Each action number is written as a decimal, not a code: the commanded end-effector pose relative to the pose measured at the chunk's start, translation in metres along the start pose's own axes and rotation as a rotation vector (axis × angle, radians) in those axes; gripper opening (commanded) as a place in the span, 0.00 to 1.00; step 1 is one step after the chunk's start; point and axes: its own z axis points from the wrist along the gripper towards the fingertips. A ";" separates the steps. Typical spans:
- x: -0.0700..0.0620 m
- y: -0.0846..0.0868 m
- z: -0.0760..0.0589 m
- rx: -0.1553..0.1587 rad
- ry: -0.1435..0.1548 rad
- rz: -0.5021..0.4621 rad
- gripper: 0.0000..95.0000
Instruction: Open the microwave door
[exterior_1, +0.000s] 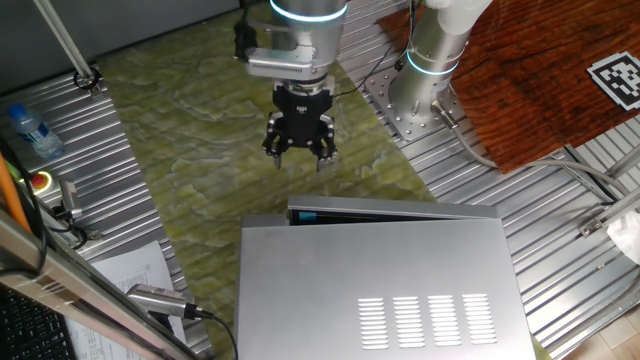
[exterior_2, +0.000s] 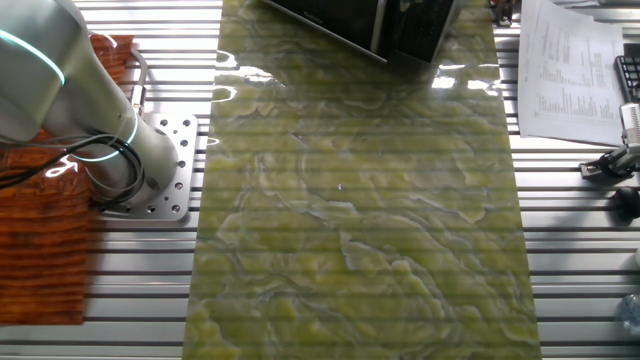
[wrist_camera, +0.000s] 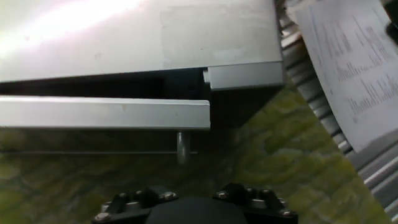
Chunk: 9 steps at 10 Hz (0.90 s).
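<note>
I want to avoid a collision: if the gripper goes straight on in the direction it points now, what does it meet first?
In the one fixed view the gripper points down, so it would probably meet the green mat first. The microwave door lies off that line, toward the microwave, though depth is uncertain.

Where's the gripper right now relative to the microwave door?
In one fixed view the gripper hangs over the green mat, apart from the door, which stands slightly ajar along the microwave front edge.
</note>
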 end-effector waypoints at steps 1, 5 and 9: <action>0.000 -0.011 0.001 0.000 0.026 0.030 0.20; 0.004 -0.015 0.000 0.009 0.030 0.154 0.20; 0.005 -0.016 0.000 0.003 0.014 0.230 0.20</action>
